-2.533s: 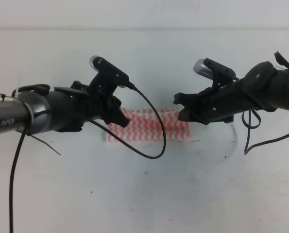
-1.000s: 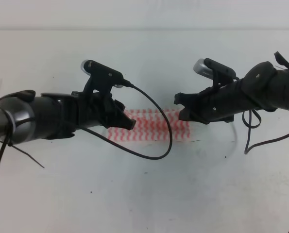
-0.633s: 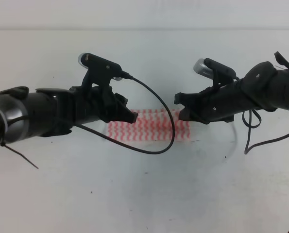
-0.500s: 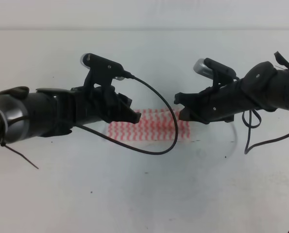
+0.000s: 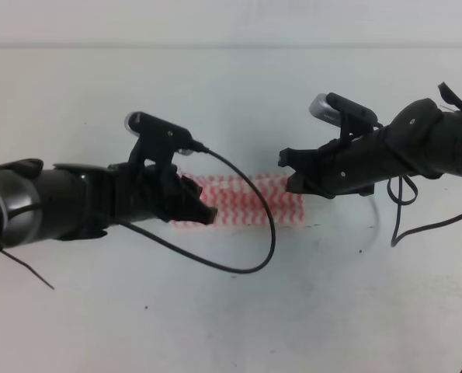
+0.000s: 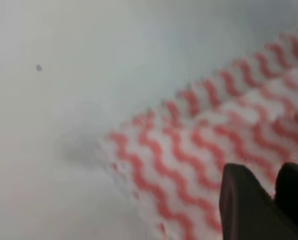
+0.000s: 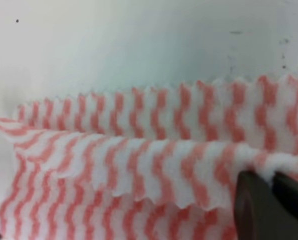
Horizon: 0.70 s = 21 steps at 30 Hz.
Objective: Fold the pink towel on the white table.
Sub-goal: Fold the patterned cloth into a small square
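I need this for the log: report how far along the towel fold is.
Done: the thin white cloth with pink-red wavy stripes already lies as a narrow layered strip on the plain white tabletop; stacked edges show in the right wrist view. In hand: the right pincer grips a bunched edge, and the left pincer sits closed over the other end. Left: bringing the ends together, then releasing.

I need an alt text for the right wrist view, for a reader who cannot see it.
Close view of the pink towel, white with pink-red zigzag stripes, lying in layers on the white table. At lower right, the right gripper pinches a raised fold of the cloth between its dark fingertips.
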Available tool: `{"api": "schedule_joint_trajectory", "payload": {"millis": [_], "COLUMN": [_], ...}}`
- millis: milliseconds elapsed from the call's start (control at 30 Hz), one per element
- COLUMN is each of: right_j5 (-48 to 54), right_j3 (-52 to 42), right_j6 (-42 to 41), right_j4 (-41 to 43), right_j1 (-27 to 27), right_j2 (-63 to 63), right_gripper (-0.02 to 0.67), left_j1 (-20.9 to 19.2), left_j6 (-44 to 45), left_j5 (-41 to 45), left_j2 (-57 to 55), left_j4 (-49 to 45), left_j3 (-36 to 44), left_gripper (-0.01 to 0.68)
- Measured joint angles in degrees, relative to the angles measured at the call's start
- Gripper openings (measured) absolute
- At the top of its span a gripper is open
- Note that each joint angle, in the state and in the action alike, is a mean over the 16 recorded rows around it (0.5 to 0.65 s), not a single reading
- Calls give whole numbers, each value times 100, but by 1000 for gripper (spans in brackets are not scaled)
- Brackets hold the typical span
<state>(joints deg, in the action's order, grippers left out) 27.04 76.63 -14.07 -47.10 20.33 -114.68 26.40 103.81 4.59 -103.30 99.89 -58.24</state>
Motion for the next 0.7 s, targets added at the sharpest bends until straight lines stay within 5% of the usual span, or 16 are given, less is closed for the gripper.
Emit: {"api": "schedule_joint_trajectory", "payload": {"millis": [700], "right_j5": [35], "right_j3": [0], "right_j6": [5], "right_j4": [0], "right_j1": [-2], "right_j2": [16], "right_gripper": [-13], "left_j1": [-2], "left_j6": [275], "left_j5": [117], "left_j2": [-521], "left_j4": [0], "left_j3": [138], "left_gripper": [137]}}
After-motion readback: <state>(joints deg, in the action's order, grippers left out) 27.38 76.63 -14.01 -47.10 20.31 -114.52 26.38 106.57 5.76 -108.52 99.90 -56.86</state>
